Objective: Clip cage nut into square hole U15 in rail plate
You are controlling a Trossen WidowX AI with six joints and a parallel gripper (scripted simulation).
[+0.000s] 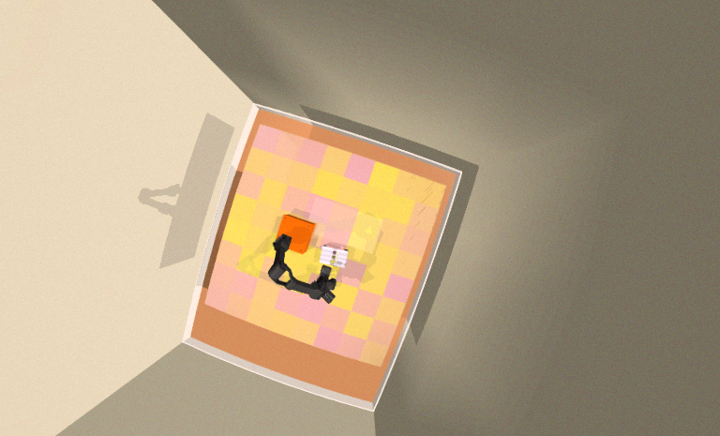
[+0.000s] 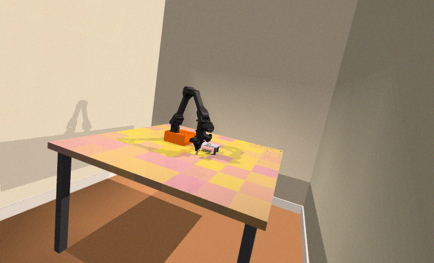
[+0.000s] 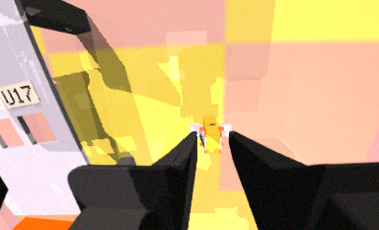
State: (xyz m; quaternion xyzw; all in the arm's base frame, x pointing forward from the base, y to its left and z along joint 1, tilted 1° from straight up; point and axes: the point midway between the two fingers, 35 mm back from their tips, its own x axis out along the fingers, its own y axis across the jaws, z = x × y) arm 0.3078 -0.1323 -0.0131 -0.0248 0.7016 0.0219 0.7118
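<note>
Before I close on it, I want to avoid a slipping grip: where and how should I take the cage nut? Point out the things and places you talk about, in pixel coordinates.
Probably by its two pale wings [image 3: 195, 127], coming straight down from above and squeezing inward. In the wrist view they stick out on opposite sides of the orange-yellow middle, with the open jaws lined up across them. How deep the wings reach can't be seen.
</note>
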